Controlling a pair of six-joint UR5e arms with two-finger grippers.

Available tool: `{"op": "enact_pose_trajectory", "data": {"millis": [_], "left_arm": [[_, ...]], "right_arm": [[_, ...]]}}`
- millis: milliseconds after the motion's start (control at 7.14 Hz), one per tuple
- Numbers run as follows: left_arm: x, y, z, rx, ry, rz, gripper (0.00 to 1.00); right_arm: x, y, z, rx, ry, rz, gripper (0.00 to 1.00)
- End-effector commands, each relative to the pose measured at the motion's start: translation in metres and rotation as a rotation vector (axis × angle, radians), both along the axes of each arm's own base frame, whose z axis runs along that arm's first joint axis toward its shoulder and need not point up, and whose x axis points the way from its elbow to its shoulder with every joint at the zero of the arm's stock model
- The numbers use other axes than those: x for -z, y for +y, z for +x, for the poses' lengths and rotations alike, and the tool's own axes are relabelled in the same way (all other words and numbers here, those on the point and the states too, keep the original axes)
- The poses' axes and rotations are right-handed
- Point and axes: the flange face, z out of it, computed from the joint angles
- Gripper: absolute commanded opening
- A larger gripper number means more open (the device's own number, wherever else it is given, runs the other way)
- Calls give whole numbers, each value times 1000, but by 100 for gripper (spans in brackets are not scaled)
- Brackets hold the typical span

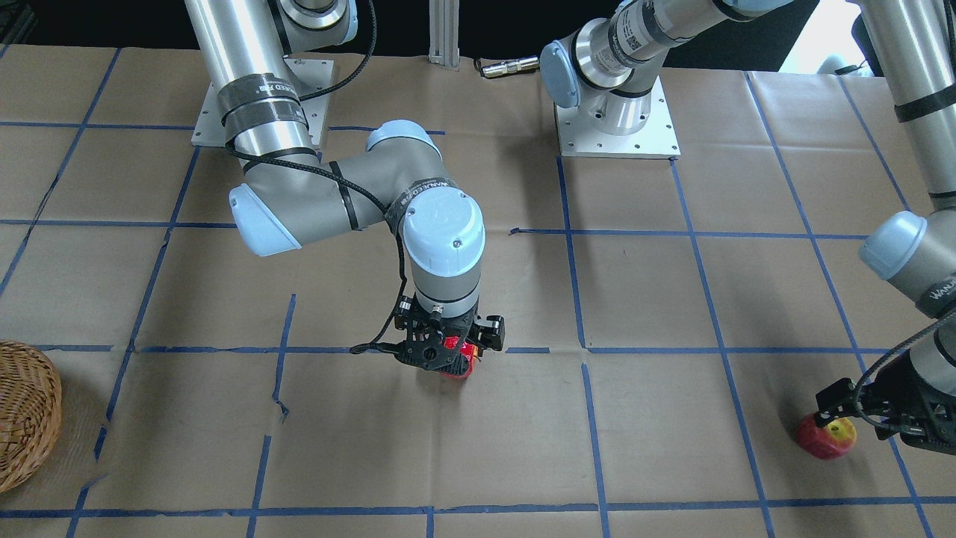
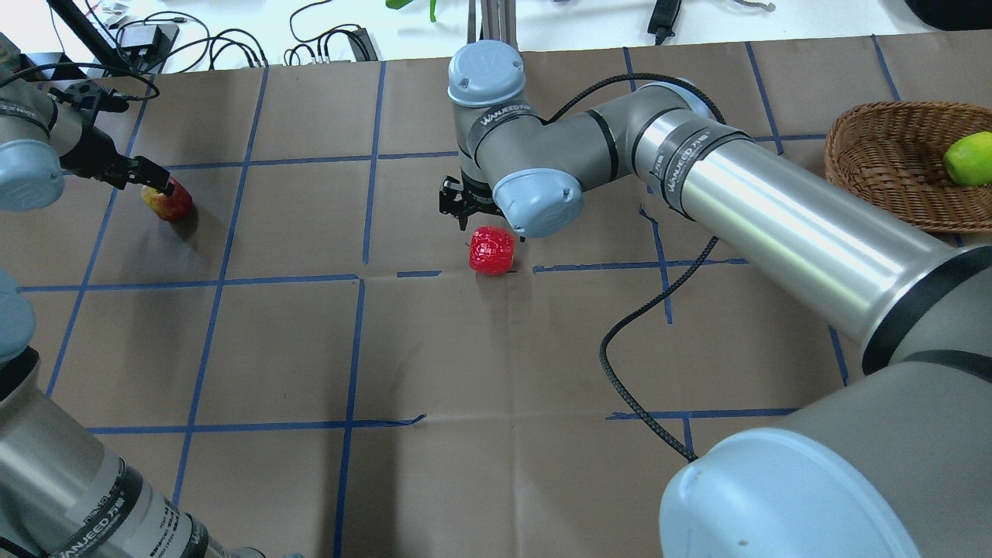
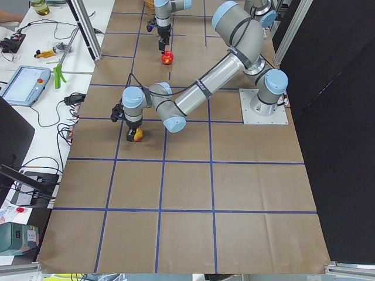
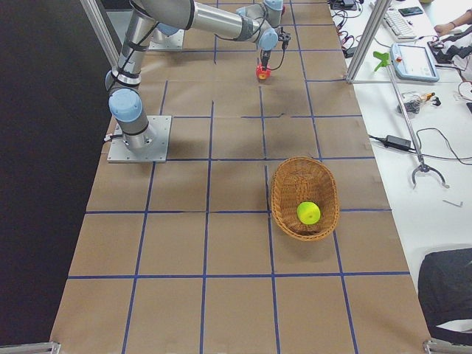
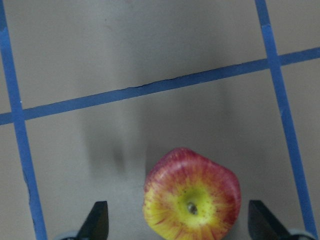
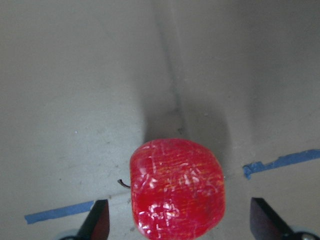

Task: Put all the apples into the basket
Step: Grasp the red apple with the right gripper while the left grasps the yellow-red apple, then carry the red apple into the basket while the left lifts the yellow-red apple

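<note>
Basket (image 2: pixel 876 155) holds one apple (image 2: pixel 969 157); two apples (image 2: pixel 491 250) (image 2: pixel 169 200) outside.

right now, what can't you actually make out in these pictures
- Front view: the left edge cuts off the basket, so its inside is unseen there.
- Front view: the right claw hides most of the red apple.
- Overhead view: the right edge clips the green apple.
- Left wrist view: the bottom edge cuts off the left claw and the lower part of the red-yellow apple.
</note>
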Motion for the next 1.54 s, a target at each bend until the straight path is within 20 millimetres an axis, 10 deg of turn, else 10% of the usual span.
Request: {"op": "enact_pose_trajectory", "data": {"millis": [0, 280, 561, 841, 1121, 1401], "left_arm": [[9, -2, -1, -7, 50, -8, 96], [14, -2, -1, -7, 57, -3, 96], [30, -5, 2, -7, 60, 2, 96], [36, -4, -6, -1, 65, 16, 54], [-1, -11, -37, -21, 27, 21, 40], [-70, -7, -186, -106, -48, 111, 39]], "right_arm": [[26, 7, 5, -49, 11, 34, 94], [25, 6, 4, -51, 5, 39, 35], [-14, -13, -22, -80, -3, -18, 23], [-81, -47, -165, -144, 10, 31, 23], [-106, -65, -335, -259, 10, 66, 23], [-103, -69, -472, -443, 52, 69, 22]]}}
